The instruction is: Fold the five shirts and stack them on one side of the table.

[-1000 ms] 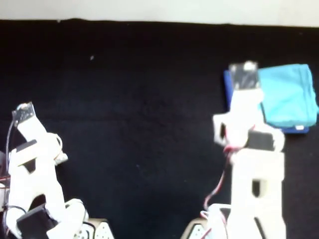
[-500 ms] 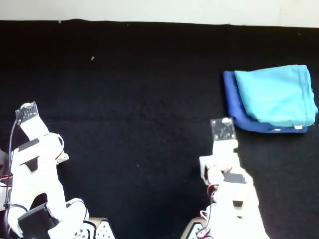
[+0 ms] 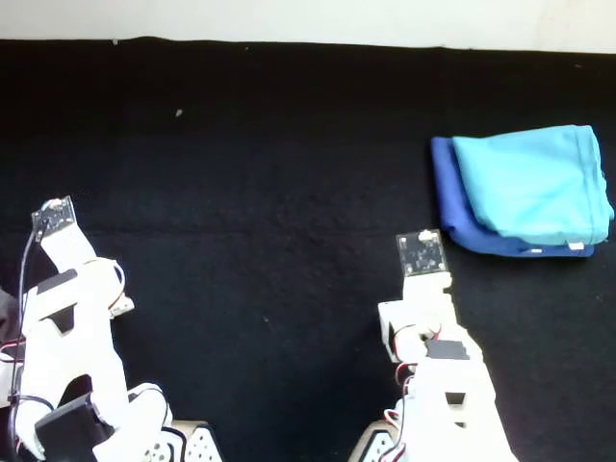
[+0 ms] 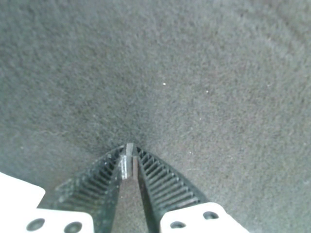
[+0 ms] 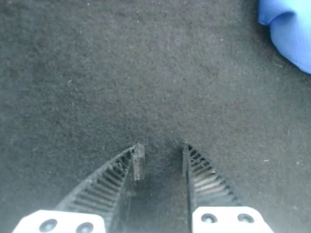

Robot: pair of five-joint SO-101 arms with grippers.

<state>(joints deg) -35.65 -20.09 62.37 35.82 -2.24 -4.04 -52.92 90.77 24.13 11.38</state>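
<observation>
Two folded shirts lie stacked at the table's right side: a light turquoise shirt (image 3: pixel 532 183) on top of a darker blue shirt (image 3: pixel 452 202). A corner of the blue shirt (image 5: pixel 287 29) shows in the right wrist view. My right gripper (image 5: pixel 161 155) hangs over bare black cloth, short of the stack, its fingers a little apart with nothing between them. In the high view the right arm (image 3: pixel 425 289) stands at the lower middle-right. My left gripper (image 4: pixel 129 154) is shut and empty over bare cloth, and the left arm (image 3: pixel 67 289) stands at the lower left.
The black table cloth (image 3: pixel 269 173) covers the whole surface between and beyond the arms. A pale wall strip (image 3: pixel 308 19) runs along the table's far edge.
The right arm has pulled back from the shirt stack toward its base, leaving both shirts lying uncovered. The left arm has barely moved.
</observation>
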